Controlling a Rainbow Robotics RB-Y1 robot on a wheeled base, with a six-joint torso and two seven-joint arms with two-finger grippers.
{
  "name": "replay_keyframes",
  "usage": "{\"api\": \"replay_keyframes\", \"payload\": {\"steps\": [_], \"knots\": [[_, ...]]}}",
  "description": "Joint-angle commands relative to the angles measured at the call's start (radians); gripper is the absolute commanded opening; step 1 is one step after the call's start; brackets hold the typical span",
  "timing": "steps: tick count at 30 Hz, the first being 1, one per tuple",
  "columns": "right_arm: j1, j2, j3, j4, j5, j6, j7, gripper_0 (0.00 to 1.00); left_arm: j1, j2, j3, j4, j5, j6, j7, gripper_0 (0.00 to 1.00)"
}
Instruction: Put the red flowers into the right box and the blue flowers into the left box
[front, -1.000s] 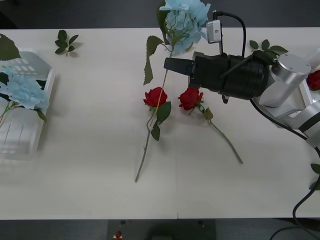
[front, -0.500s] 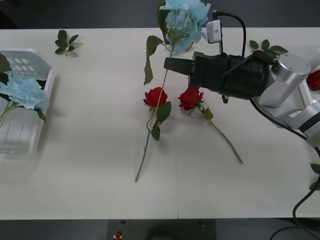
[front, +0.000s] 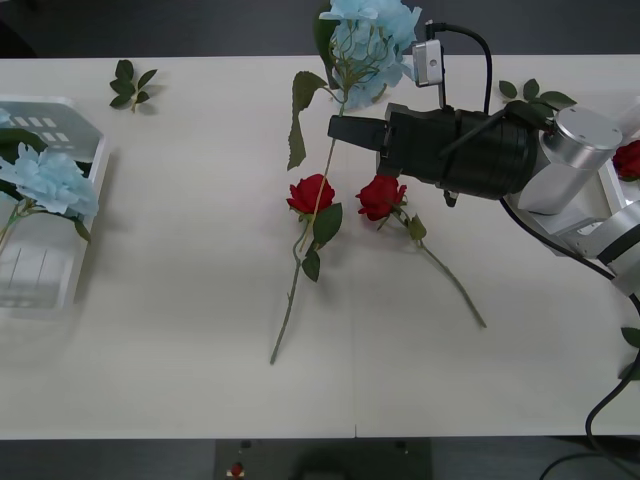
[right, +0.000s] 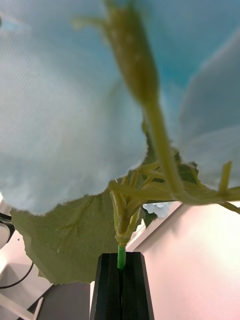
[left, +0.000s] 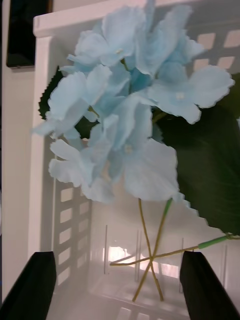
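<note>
My right gripper (front: 336, 130) is over the table's far middle, shut on the thin green stem of a blue flower (front: 368, 38). In the right wrist view its black fingers (right: 111, 285) pinch that stem below the pale blue petals (right: 65, 125). Two red flowers (front: 311, 193) (front: 380, 196) lie on the table just in front of this gripper. A third red flower (front: 629, 160) lies in the right box (front: 612, 200), mostly behind the arm. My left gripper (left: 119, 257) hangs open over the left box (left: 42, 125) (front: 40, 270), which holds another blue flower (left: 125, 105) (front: 45, 180).
Loose green leaf sprigs lie at the table's far left (front: 133, 85) and far right (front: 535, 95). The right rose's stem (front: 455, 285) runs toward the near right. A long stem (front: 288, 305) trails from the left rose toward the table's front.
The blue flower in the left box has settled lower, and its dark leaf has dropped from the far corner onto the tray. The right arm and its flower have not moved.
</note>
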Motion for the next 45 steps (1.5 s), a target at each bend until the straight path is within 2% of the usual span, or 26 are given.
{"api": "replay_keyframes", "payload": {"steps": [1,13,27,33,45], "knots": [[-0.006,0.003,0.002,-0.033,-0.013,-0.001,0.031,0.00,0.000,0.029,-0.013,-0.094,0.076,0.068,-0.054,1.00],[-0.006,0.003,0.002,-0.035,-0.012,-0.003,0.031,0.00,0.000,0.025,-0.020,-0.233,0.440,0.194,-0.154,1.00],[-0.006,0.003,0.001,-0.038,-0.012,-0.003,0.031,0.00,0.001,0.012,-0.099,-0.205,1.035,0.234,-0.184,1.00],[-0.007,0.003,0.002,-0.038,-0.012,-0.003,0.031,0.00,-0.008,-0.025,-0.185,-0.125,1.242,0.228,-0.190,1.00],[-0.007,0.003,0.002,-0.039,-0.012,-0.003,0.031,0.00,-0.046,-0.246,-0.257,-0.105,1.191,0.189,-0.223,1.00]]}}
